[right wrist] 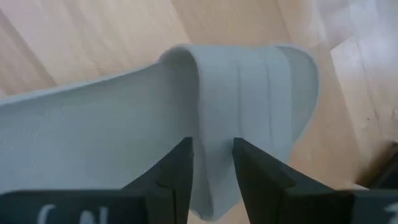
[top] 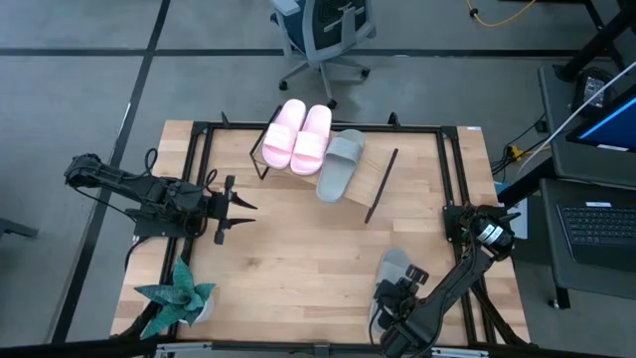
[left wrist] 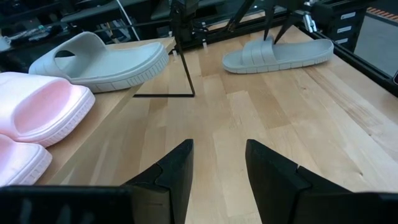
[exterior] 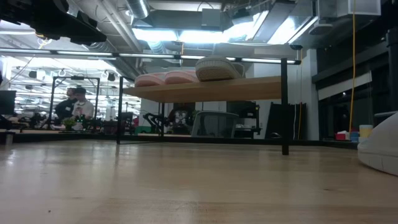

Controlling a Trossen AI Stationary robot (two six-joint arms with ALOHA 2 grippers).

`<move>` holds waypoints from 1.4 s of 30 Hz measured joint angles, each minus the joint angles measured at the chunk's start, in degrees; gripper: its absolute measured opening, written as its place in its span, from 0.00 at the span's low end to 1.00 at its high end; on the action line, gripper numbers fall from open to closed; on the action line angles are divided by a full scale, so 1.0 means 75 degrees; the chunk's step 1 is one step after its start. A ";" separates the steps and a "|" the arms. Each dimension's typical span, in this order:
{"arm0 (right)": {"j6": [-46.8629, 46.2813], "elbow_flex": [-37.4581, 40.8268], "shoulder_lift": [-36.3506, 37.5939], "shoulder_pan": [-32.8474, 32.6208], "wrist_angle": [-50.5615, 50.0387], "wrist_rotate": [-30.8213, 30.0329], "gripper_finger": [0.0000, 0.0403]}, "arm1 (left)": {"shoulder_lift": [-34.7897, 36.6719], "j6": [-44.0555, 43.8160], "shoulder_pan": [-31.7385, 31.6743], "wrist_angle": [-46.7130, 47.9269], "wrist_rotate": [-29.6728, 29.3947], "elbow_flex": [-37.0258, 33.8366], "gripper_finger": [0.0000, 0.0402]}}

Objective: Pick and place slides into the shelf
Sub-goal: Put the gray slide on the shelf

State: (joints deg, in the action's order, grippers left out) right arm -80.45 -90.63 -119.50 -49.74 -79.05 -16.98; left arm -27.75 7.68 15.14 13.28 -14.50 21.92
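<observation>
Wooden table (top: pixel 298 259): right gripper (right wrist: pixel 211 165) hovers over the last grey sandal's (top: pixel 393 267) strap at five o'clock; left gripper (top: pixel 235 210) spread empty; potted plant (top: pixel 177 296) at seven.

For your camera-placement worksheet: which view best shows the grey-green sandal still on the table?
The left wrist view: the grey-green sandal lies whole, side-on. The high view has the right gripper covering part; the right wrist view cuts off its heel; the low view an edge.

Non-task stuff: fake plant (top: pixel 177 295) on the bench (top: pixel 298 249) near corner, left side — office chair (top: pixel 323 35) on the floor beyond the far edge, laptop (top: pixel 599 227) off right. Two people (exterior: pixel 74 104) far back.
</observation>
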 joint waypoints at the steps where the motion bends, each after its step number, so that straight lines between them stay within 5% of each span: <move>1: -0.0002 0.0000 0.0000 0.0000 -0.0036 -0.0002 0.29 | 0.0002 -0.0002 0.0000 0.0000 0.0000 0.0002 0.35; 35: 0.0007 0.0006 -0.0009 0.0653 -0.0504 0.0010 0.29 | 0.0000 -0.0002 0.0003 0.0000 0.0000 0.0001 0.35; 42: 0.0015 0.0006 -0.0009 0.0655 -0.0489 -0.0007 0.11 | 0.0000 0.0000 0.0000 0.0000 0.0000 0.0002 0.35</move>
State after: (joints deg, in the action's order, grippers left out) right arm -80.34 -90.59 -119.57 -44.82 -82.72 -17.03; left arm -27.75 7.68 15.14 13.28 -14.50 21.93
